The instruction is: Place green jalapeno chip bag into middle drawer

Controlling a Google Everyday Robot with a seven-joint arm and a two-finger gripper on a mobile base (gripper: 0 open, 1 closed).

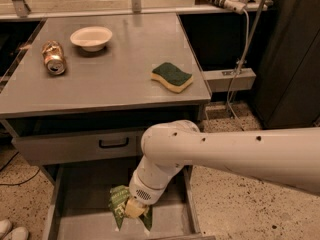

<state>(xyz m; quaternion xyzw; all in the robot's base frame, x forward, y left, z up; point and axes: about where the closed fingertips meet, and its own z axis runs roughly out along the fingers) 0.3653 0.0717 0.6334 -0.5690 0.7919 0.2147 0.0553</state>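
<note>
The green jalapeno chip bag [120,206] is crinkled and sits low inside the open middle drawer [85,189], a grey metal box pulled out under the counter. My gripper [134,209] hangs at the end of the white arm [225,151], down in the drawer, right against the bag. The wrist hides much of the bag. The bag looks close to the drawer floor.
On the grey counter [115,79] lie a green-and-yellow sponge [172,76], a white bowl [91,37] and a tipped can [53,57]. A closed drawer front with a black handle [114,143] is above the open drawer. White shoes [10,229] show at bottom left.
</note>
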